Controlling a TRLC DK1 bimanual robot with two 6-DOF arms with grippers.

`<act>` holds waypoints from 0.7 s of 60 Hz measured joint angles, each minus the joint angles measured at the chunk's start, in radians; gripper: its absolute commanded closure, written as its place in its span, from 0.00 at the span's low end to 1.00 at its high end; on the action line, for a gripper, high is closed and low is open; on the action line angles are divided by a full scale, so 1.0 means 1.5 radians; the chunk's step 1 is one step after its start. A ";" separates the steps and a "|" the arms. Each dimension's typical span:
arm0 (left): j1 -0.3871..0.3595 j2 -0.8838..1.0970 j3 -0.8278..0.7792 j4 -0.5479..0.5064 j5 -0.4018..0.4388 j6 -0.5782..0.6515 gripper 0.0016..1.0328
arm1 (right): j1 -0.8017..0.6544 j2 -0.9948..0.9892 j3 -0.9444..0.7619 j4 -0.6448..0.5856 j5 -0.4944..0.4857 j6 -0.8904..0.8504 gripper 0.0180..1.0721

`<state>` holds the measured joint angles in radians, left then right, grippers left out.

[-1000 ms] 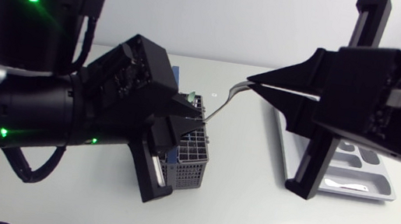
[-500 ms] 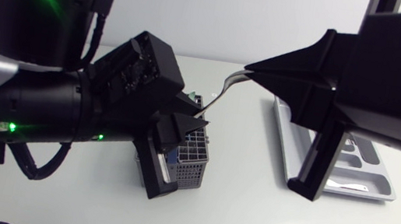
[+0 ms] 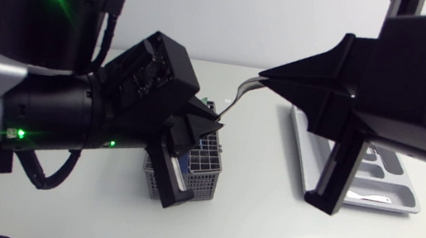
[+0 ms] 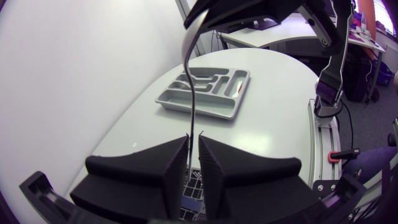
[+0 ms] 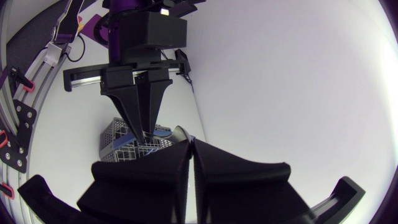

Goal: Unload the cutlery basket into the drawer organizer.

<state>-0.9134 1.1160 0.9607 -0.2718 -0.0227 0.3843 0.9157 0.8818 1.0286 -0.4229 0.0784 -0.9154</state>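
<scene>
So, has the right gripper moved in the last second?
No, barely. The right gripper had its tip about level with the far edge of the table a second ago; now the tip is still about level with it.

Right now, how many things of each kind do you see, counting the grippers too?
Grippers: 2 (left gripper, right gripper)
Cutlery basket: 1
Drawer organizer: 1
Cutlery pieces in plain view: at least 3 (metal utensil between the grippers, bright piece and more metal cutlery in the organizer)
Total: at least 7
More in the basket may be hidden.
</scene>
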 measured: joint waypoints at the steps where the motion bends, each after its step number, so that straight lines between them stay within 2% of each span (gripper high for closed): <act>1: 0.001 0.000 0.000 0.000 0.000 0.000 0.95 | 0.000 0.000 0.000 0.000 0.000 0.000 0.93; 4: 0.003 0.000 0.000 0.001 0.000 0.000 0.97 | 0.000 0.000 0.000 0.000 0.000 0.000 0.93; 27: 0.006 0.003 0.000 0.001 0.006 0.000 0.97 | 0.000 0.000 0.000 0.000 0.000 0.000 0.93; 42: 0.006 0.004 0.000 0.005 -0.004 0.001 0.97 | -0.001 0.000 0.000 0.005 0.001 0.006 0.88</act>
<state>-0.9043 1.1221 0.9604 -0.2642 -0.0288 0.3851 0.9146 0.8822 1.0283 -0.4152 0.0799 -0.9062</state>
